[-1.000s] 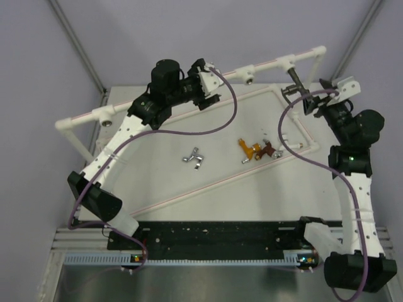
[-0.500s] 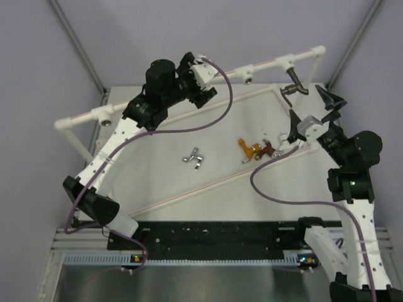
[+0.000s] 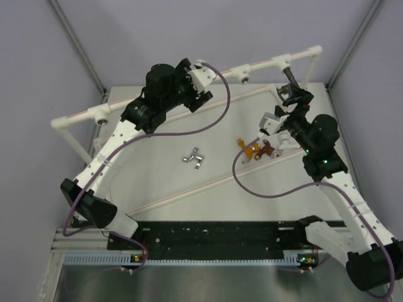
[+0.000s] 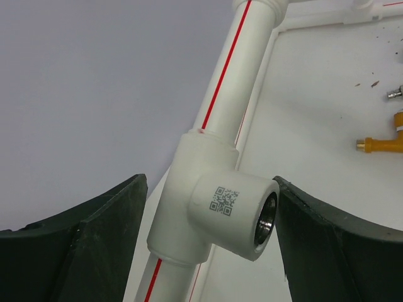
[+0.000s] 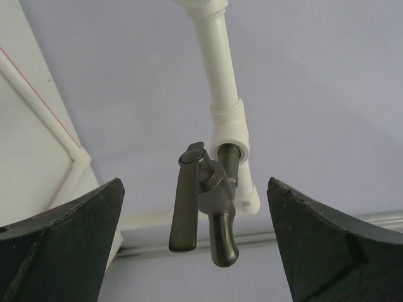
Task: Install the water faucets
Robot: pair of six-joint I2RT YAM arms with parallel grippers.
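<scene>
The dark grey faucet point(image 3: 289, 92) point(image 5: 208, 201) is screwed into a socket point(image 5: 230, 135) of the white pipe frame point(image 3: 157, 97) at the back right, spout down. My right gripper point(image 3: 295, 100) point(image 5: 195, 182) is open, with the faucet between the wide jaws but beyond the tips. My left gripper point(image 3: 203, 93) point(image 4: 209, 181) is open around a tee socket point(image 4: 236, 214) with a threaded hole; the right finger point(image 4: 327, 251) is at its rim. The silver faucet point(image 3: 194, 157), the orange-gold faucet point(image 3: 247, 149) point(image 4: 378, 143) and the reddish-brown faucet point(image 3: 268, 150) lie on the table. The white faucet is hidden.
The frame carries other sockets at the far left point(image 3: 101, 117) and the back middle point(image 3: 244, 77). A thin white pipe with a red stripe point(image 3: 214, 182) runs diagonally across the table. Purple cables loop from both wrists. A black rail point(image 3: 214, 236) lines the near edge.
My right gripper left the dark grey faucet, opened and swung out, then came back in front of it from the right. My left gripper and the pipe frame shifted slightly left.
</scene>
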